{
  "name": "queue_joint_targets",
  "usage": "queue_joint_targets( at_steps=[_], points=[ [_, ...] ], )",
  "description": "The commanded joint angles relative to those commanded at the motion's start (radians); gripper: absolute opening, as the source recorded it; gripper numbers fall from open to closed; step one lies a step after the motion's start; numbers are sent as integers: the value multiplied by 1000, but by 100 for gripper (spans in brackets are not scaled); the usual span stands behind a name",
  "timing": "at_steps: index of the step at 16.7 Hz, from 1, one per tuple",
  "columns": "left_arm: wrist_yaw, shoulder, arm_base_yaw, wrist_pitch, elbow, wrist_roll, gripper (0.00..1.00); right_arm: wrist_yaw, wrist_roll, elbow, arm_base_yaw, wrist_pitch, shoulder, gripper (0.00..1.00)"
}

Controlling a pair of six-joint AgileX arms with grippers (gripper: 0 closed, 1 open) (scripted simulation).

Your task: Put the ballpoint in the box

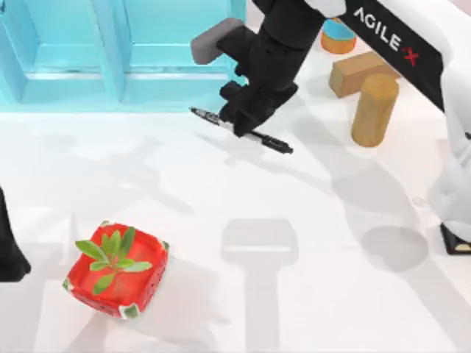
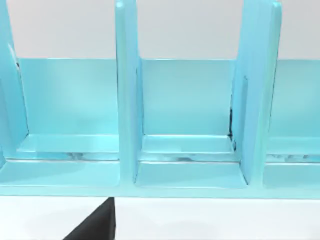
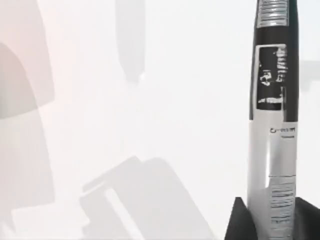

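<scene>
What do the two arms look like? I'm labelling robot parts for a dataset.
The right arm has glossy white shells with "AGILE X" lettering, the X red, then matte black links ending in a black right hand beside a grey rounded block. The left arm appears as a plain black piece at the table's left edge.

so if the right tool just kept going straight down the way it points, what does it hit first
Probably bare table. The right tool points down, shut on the ballpoint, just in front of the box; its wrist view shows only white tabletop beyond the pen. Height above it is unclear.
</scene>
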Motion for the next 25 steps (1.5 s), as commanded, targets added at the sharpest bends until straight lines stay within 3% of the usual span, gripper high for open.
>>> queue_joint_targets(
  at_steps=[5, 17, 21, 25],
  points=[
    [0, 0, 0, 0, 0, 0, 100, 164, 345, -94, -219, -101, -124, 0],
    [0, 0, 0, 0, 0, 0, 100, 604, 1451, -442, -779, -233, -270, 0],
    [0, 0, 0, 0, 0, 0, 100, 668, 1621, -501, -857, -216, -277, 0],
    [0, 0, 0, 0, 0, 0, 100, 676, 1642, -509, -867, -212, -278, 0]
  ],
)
